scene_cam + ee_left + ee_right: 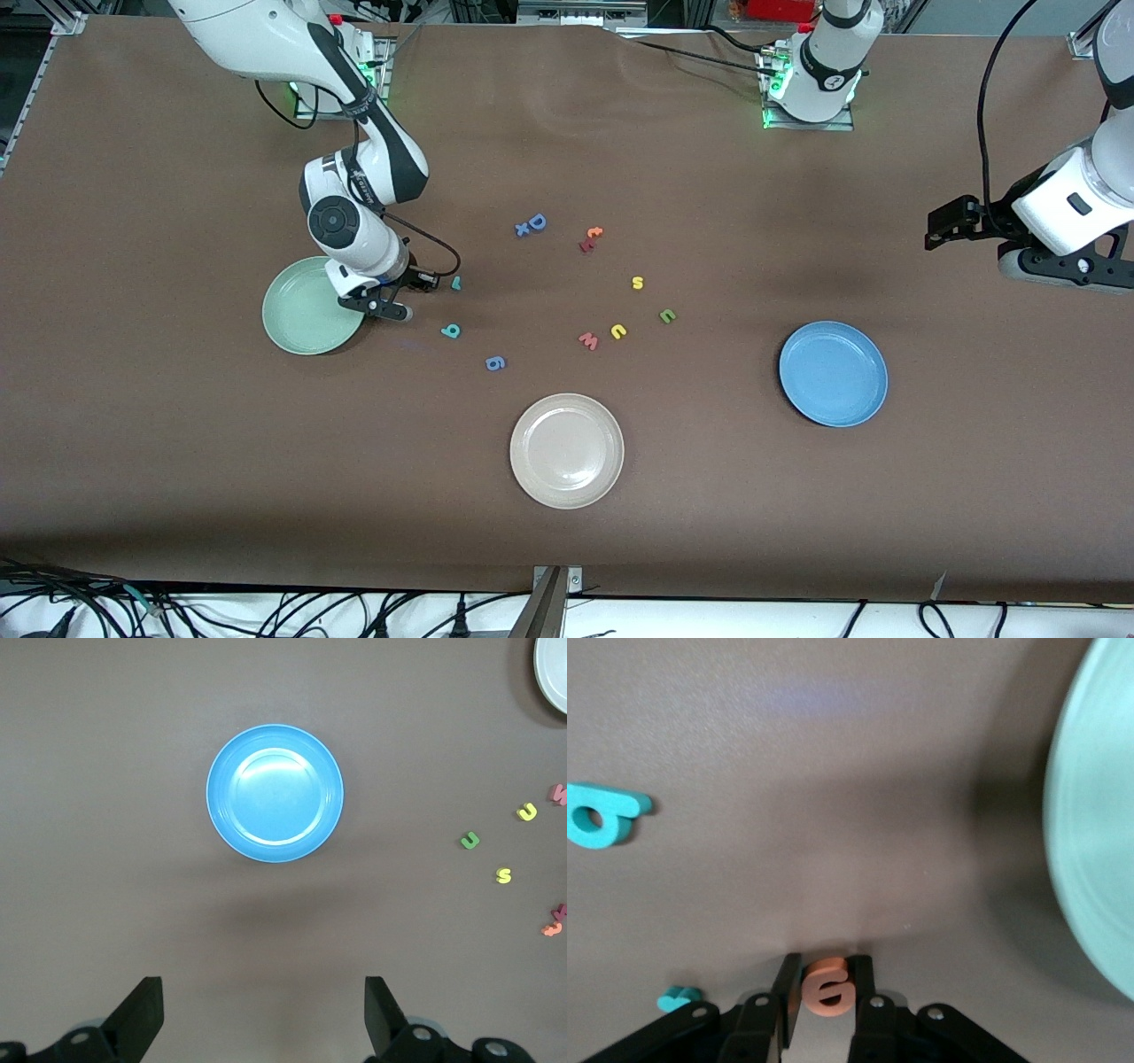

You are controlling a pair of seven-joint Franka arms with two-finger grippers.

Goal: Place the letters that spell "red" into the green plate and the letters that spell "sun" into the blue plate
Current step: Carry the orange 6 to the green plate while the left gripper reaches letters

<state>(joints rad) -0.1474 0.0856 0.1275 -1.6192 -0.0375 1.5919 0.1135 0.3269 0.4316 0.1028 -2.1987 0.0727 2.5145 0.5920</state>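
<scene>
From the front view the brown tabletop [177, 496] carries three plates: the green plate [306, 310] toward the right arm's end, the blue plate [833, 373] toward the left arm's end, and a beige-white plate [567, 450] between them, nearest the camera. The right claw [390, 306] is low, just beside the green plate's rim, its tips hard to read here. Near it lie the teal "r" [456, 283] and, nearer the camera, the teal "d" [451, 330], then a blue "g" [495, 362]. Mid-table sit a blue capital "D" [535, 221], a small red-and-orange cluster [590, 238], the yellow "s" [637, 283], the yellow "u" [618, 331], the dark green "n" [667, 315] and a red "w" [587, 340]. The left claw [952, 223] waits in the air at the left arm's end of the table. No brand or label can be read beyond the letters themselves. In the left wrist view the left claw [263, 1019] stands released, its two fingers [142, 1014] wide apart over bare tabletop, the blue plate [275, 793] empty, with the "n" [469, 841], "s" [503, 875] and "u" [527, 811] well apart from it. In the right wrist view the right claw [827, 988] is clenched on the orange "e" [827, 984], which lies face up between the fingers, close to the green plate [1099, 850]; the "d" [602, 815] and the "r" [679, 997] lie flat nearby.
</scene>
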